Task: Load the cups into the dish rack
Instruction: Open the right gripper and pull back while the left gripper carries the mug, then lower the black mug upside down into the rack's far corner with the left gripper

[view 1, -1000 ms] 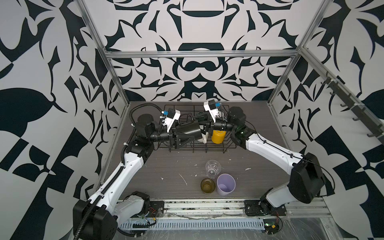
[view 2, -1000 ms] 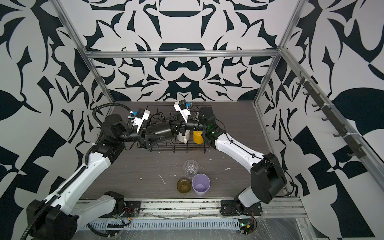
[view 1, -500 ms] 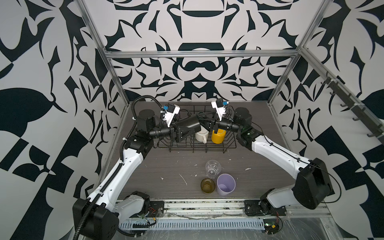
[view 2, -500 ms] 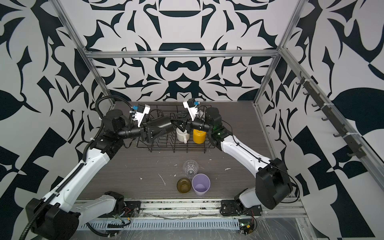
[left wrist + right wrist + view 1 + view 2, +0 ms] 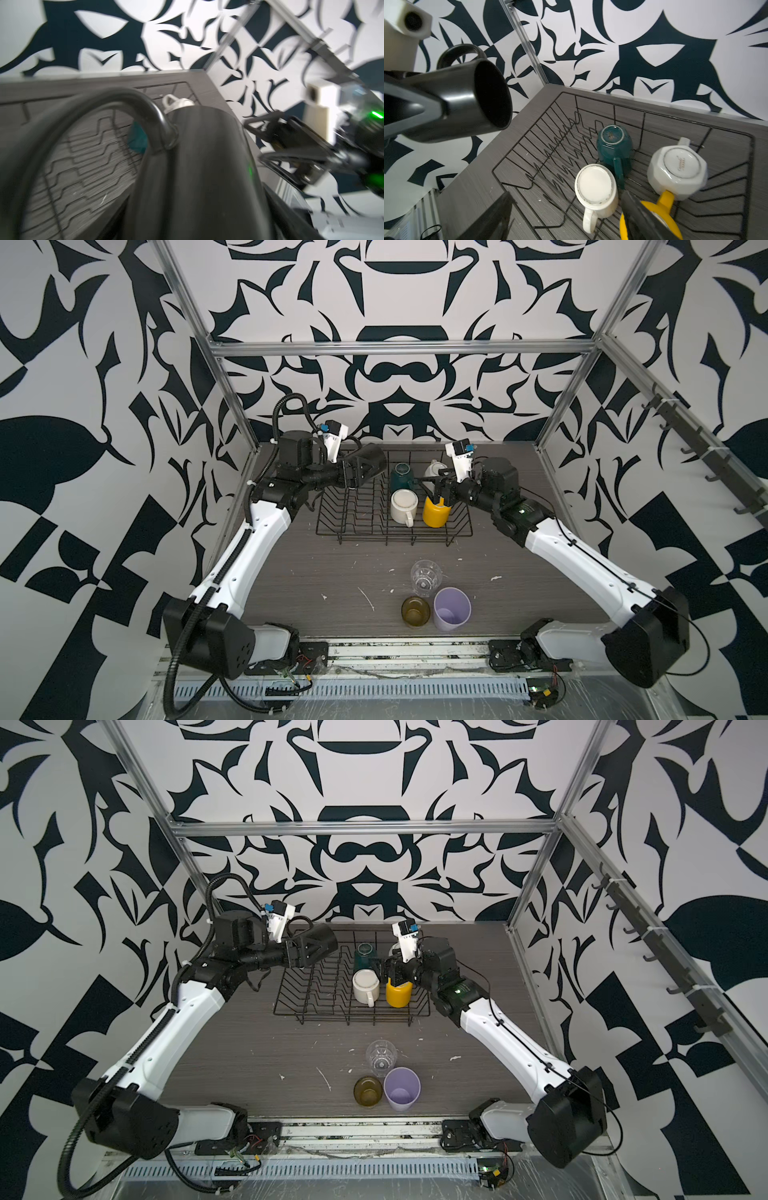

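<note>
Black plastic fingers (image 5: pixel 409 108) of the left gripper (image 5: pixel 356 472) are clamped on the base end of a glossy black ceramic mug (image 5: pixel 372 458). The mug hangs on its side in the air, mouth turned toward frame centre, over the upper-left corner of the black wire dish rack (image 5: pixel 353 506). Behind the jaws the wrist lies level. The white forearm slants down to a black joint at the lower left of both top views.

The right gripper (image 5: pixel 439 491) has its jaws spread wide and grips nothing. In the right wrist view one finger (image 5: pixel 639 212) crosses in front of a yellow ceramic mug (image 5: pixel 436 512), and whether it touches cannot be told. The other finger sits well apart at that frame's lower left. The wrist points left and slightly down over the rack's right end, and the white forearm runs to the lower right.

Inside the rack, just left of the yellow mug, a cream-white mug (image 5: pixel 404 506) stands bottom up. A teal mug (image 5: pixel 402 477) sits above it and a white faceted mug (image 5: pixel 434 468) at the upper right, both also inverted.

Lower in the frame, on the grey wood-grain table (image 5: pixel 311 572), stand a clear glass (image 5: pixel 426 577), an amber-olive glass (image 5: pixel 415 611) and a lilac tumbler (image 5: pixel 452 609).

The faceted mug's base carries a small gilt script mark, too small to read.
</note>
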Available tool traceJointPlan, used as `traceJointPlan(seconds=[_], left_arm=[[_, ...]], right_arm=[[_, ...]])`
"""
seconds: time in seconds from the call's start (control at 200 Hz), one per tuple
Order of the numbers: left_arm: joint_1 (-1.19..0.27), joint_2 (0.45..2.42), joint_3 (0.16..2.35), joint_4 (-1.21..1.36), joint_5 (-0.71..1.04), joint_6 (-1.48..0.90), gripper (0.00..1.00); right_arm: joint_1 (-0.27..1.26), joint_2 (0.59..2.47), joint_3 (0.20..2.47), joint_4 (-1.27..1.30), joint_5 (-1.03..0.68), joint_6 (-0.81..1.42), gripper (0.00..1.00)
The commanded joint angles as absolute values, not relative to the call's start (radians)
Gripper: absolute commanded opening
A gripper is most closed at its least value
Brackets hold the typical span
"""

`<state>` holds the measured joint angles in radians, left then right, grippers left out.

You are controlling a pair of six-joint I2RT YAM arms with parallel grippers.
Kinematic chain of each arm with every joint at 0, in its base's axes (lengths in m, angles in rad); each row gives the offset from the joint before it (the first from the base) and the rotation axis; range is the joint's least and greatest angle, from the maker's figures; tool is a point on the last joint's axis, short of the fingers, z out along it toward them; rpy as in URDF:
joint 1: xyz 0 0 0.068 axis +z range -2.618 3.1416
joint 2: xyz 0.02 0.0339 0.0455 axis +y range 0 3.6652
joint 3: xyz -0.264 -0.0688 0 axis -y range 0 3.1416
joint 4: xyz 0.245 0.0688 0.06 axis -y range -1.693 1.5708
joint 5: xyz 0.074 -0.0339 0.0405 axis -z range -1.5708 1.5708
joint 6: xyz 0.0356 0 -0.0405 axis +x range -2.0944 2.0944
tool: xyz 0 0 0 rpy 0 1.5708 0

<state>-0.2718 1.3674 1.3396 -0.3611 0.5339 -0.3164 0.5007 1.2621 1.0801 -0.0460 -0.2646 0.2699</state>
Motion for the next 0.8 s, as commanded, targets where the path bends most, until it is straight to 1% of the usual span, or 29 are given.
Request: traceJointPlan(seconds=[0.0,0.125,0.325,0.365,0.525,0.795], left_arm=[[-0.261,1.406,1.433,-0.438,0.462,-0.366,0.00],[-0.261,1.476,1.508,-0.507,0.421,-0.399,0.00],[-0.259,1.587,1.633,-0.608,0.363,-0.445,0.00],[-0.258,1.607,1.657,-0.628,0.352,-0.454,0.00],[-0.247,1.684,1.748,-0.705,0.323,-0.472,0.00],[-0.222,1.832,1.919,-0.885,0.322,-0.471,0.00]], right_arm=[[0.497,1.229,1.126,-0.140,-0.128,0.248,0.88],[0.496,1.239,1.144,-0.208,-0.080,0.234,0.94],[0.492,1.250,1.146,-0.239,-0.081,0.229,0.97],[0.491,1.250,1.146,-0.243,-0.081,0.228,0.99],[0.487,1.247,1.143,-0.253,-0.077,0.215,0.99],[0.479,1.245,1.112,-0.240,-0.081,0.205,0.99]])
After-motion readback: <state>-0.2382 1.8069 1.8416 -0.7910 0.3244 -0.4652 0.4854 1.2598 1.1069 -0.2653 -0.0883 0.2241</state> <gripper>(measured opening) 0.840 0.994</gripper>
